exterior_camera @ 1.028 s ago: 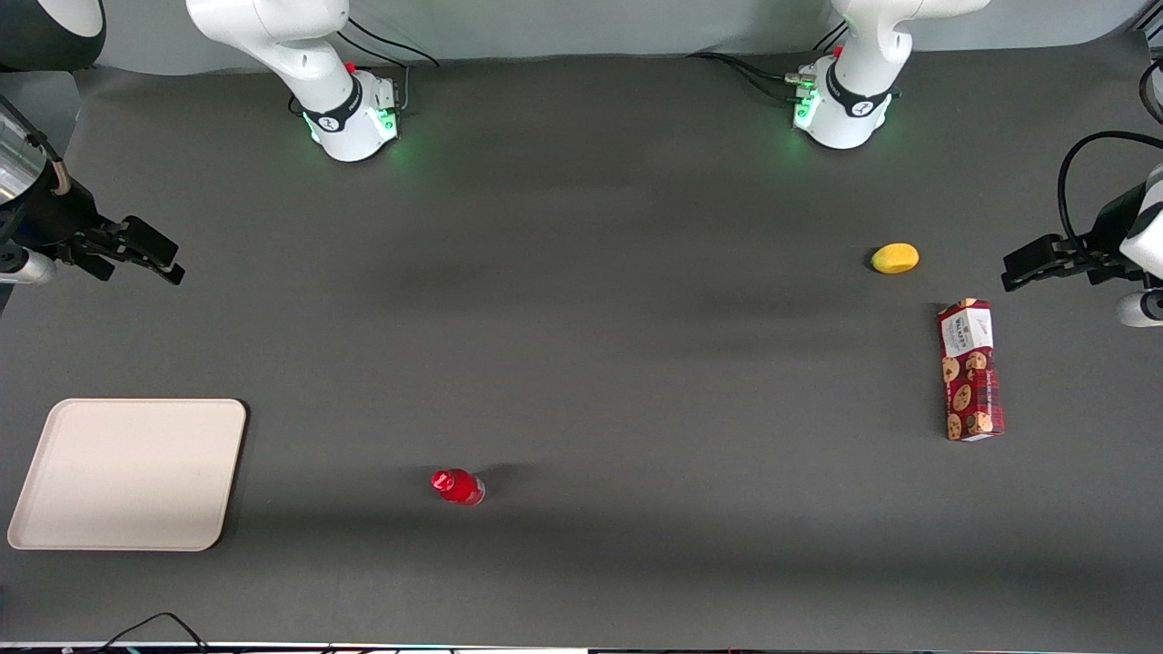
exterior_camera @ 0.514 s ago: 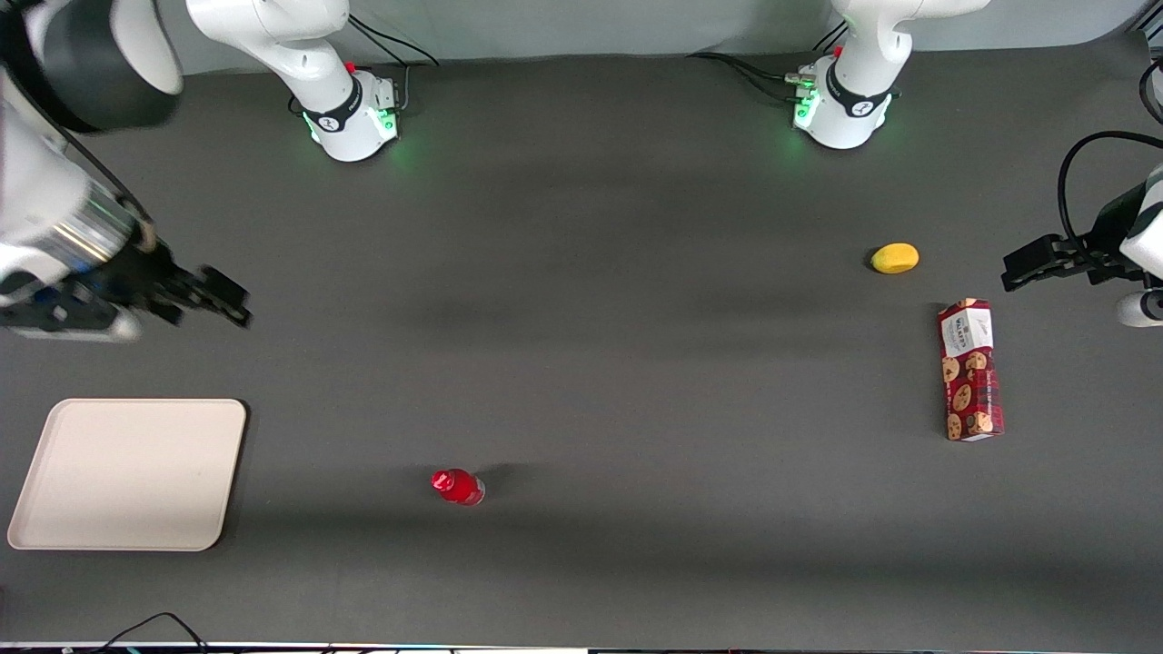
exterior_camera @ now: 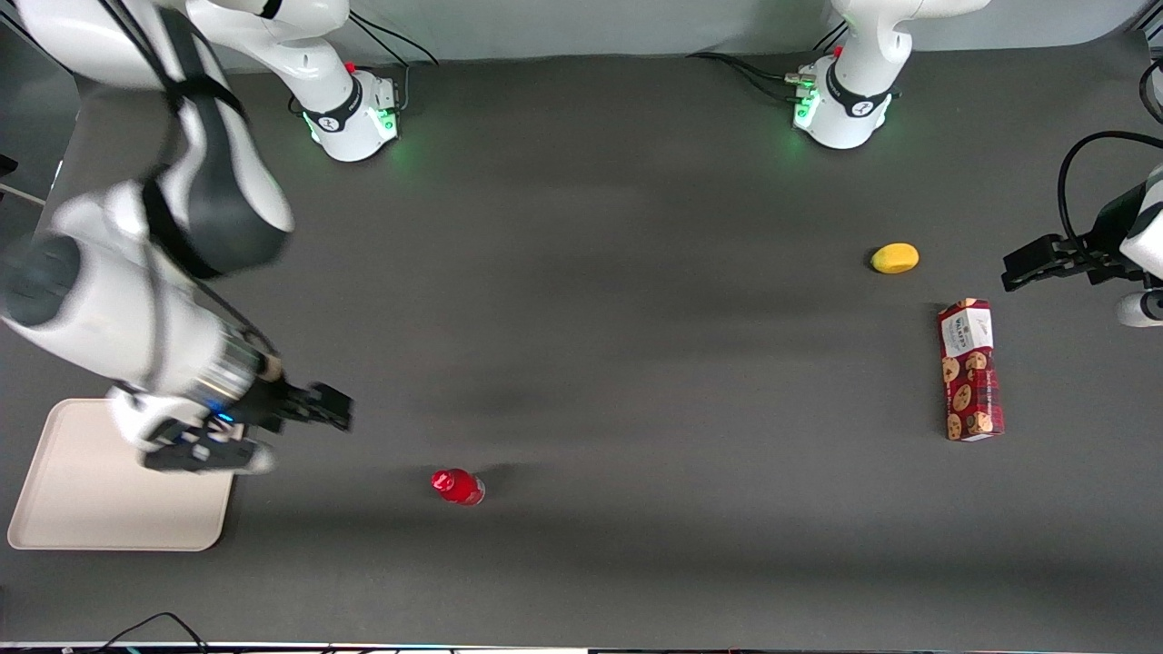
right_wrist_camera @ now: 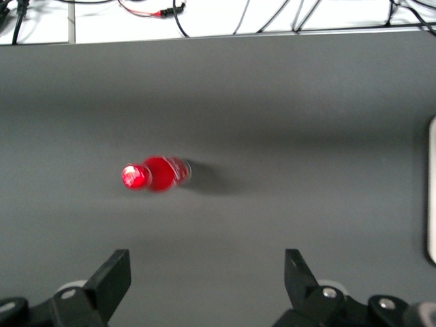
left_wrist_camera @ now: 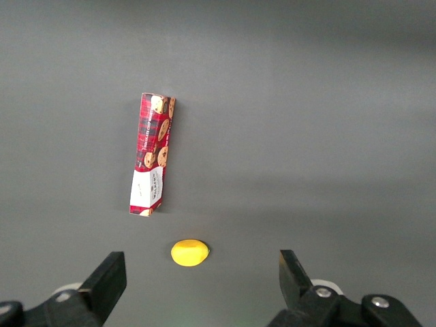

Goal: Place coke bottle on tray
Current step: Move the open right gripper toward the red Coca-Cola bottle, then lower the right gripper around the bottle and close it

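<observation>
The coke bottle (exterior_camera: 458, 487) is small and bright red with a red cap; it stands on the dark table near the front camera. It also shows in the right wrist view (right_wrist_camera: 154, 174). The beige tray (exterior_camera: 82, 509) lies at the working arm's end of the table, partly covered by the arm; a sliver of its edge shows in the right wrist view (right_wrist_camera: 432, 197). My gripper (exterior_camera: 332, 409) hangs above the table between tray and bottle, a little farther from the front camera than the bottle. It is open and empty (right_wrist_camera: 206, 276).
A yellow oval fruit (exterior_camera: 895, 258) and a long red cookie box (exterior_camera: 970, 370) lie toward the parked arm's end of the table; both show in the left wrist view, the fruit (left_wrist_camera: 189, 252) and the box (left_wrist_camera: 151, 154). Cables lie along the table's front edge (right_wrist_camera: 150, 10).
My gripper has swung from the table's edge, well away from the front camera, toward the front camera and toward the bottle, passing over the tray's corner. The bottle and tray have not moved.
</observation>
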`<state>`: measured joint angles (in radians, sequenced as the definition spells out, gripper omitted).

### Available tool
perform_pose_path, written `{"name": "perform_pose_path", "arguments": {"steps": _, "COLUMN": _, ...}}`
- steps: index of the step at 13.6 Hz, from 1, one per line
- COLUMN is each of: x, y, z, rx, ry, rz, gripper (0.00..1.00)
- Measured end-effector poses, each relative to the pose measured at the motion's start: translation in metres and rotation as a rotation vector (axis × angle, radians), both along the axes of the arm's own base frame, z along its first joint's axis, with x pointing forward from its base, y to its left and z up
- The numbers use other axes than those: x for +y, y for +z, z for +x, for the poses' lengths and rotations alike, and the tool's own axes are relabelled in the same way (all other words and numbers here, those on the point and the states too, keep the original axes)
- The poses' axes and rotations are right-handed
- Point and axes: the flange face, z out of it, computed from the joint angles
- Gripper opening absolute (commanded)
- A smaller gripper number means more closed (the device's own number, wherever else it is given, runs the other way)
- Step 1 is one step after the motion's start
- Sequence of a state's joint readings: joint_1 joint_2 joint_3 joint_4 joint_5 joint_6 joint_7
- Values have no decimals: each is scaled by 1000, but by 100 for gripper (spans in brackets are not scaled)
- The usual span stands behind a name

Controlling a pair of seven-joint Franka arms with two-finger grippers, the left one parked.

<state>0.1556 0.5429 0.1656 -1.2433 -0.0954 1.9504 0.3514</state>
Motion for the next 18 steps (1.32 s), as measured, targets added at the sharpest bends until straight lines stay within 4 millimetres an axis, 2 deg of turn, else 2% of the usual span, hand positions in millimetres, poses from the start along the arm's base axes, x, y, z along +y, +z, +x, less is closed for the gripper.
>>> {"name": "perform_pose_path", "arguments": {"steps": 2, "x": 43, "y": -34, "z": 12, "rx": -61, "ry": -6, "rz": -25, "gripper": 100}}
{"name": "perform_pose_path", "arguments": {"steps": 3, "x": 56, "y": -53, "z": 16, "rx": -83, "ry": 2, "rz": -25, "gripper": 100}}
{"name": "perform_pose_path", "arguments": {"steps": 6, "x": 68, "y": -100, "z": 29, "rx": -121, "ry": 3, "rz": 5, "gripper": 100}}
{"name": "perform_pose_path", "arguments": {"steps": 10, "x": 70, "y": -124, "z": 31, "rx": -105, "ry": -1, "rz": 9, "gripper": 100}}
{"name": "perform_pose_path", "arguments": {"steps": 16, "x": 86, "y": -161, "z": 26, "rx": -70, "ry": 2, "rz": 12, "gripper": 100}}
{"name": "perform_pose_path", "arguments": {"steps": 17, "x": 87, "y": -165, "z": 26, "rx": -67, "ry": 4, "rz": 13, "gripper": 95}}
{"name": "perform_pose_path", "arguments": {"steps": 18, "x": 87, "y": -166, "z": 26, "rx": -67, "ry": 4, "rz": 13, "gripper": 82}}
